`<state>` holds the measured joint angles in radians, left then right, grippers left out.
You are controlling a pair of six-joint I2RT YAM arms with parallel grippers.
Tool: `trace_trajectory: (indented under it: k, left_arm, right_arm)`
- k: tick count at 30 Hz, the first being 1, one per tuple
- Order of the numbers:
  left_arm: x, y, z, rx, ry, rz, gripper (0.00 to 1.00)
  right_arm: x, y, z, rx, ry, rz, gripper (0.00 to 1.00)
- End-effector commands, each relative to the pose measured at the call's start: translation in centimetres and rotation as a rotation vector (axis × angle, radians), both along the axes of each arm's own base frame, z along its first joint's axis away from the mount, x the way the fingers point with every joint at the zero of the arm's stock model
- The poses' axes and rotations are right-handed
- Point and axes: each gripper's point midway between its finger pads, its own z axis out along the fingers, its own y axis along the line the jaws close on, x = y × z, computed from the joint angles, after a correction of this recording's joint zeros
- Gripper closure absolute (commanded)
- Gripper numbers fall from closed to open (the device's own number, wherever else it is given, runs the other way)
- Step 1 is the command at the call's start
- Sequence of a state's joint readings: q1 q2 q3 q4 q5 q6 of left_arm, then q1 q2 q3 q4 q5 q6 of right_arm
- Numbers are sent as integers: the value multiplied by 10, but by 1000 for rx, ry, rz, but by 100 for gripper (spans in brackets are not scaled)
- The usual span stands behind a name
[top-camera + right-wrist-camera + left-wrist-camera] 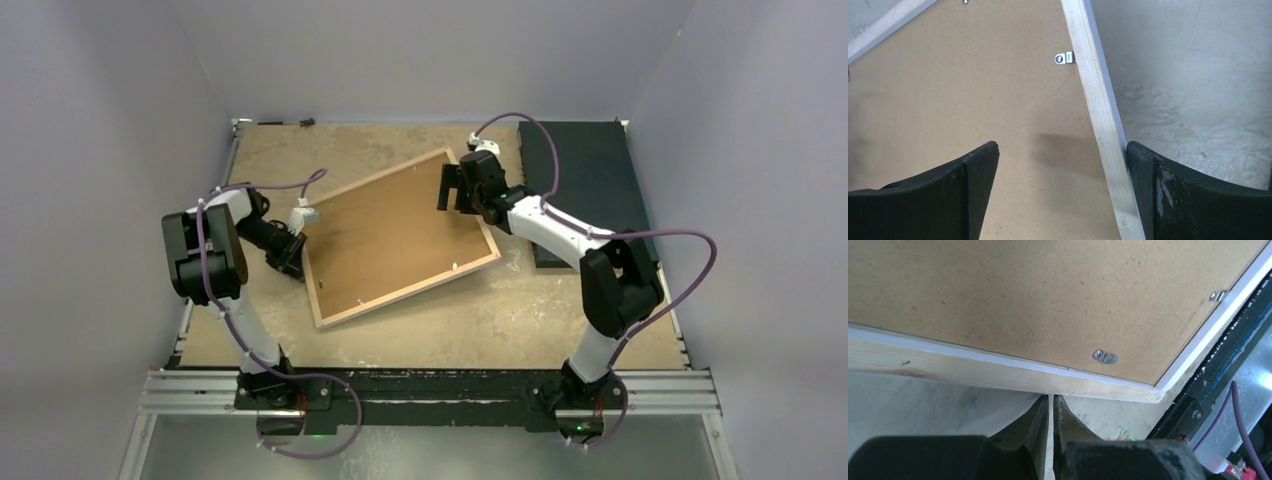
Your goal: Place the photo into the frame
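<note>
Judging near-finished: frame [409, 291] face-down, backing board [395, 235] clipped in, photo unseen; left gripper [1051, 402] pressed together at 9 o'clock, right gripper [1062, 150] spread at 2.

Left gripper [1051, 402]: your jaws sit pressed together; elbow raised
Right gripper [1062, 150]: your jaws stand wide apart; arm stretched forward

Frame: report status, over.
Left gripper shut, tips at frame edge. Right gripper open, straddling the opposite edge. Frame face down, backing board in; photo not visible.
</note>
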<state>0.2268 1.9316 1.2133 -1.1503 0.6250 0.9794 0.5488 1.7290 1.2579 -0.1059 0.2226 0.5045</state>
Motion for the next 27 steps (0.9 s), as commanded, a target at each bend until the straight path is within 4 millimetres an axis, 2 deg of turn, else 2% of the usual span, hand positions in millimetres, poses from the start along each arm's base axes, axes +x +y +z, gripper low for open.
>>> trace_trajectory:
  k: [1,9,22,25,27]
  left_arm:
    - [21,-14,20,-88,-101,54,94]
    - [19,-2,-2,-21,-90,59,95]
    - [17,-7,-2,-57,-81,59,96]
    - [15,-9,-2,-66,-79,57,97]
    - [14,-10,-2,-73,-76,58,97]
  right_arm:
    - [-19,46,4,102,57,96,1]
    - [-40,31,-22,105,106,77,1]
    - [-62,30,-85,140,228,92,1]
    - [-61,24,-90,114,232,74,1]
    - [-53,9,-82,52,210,20,1]
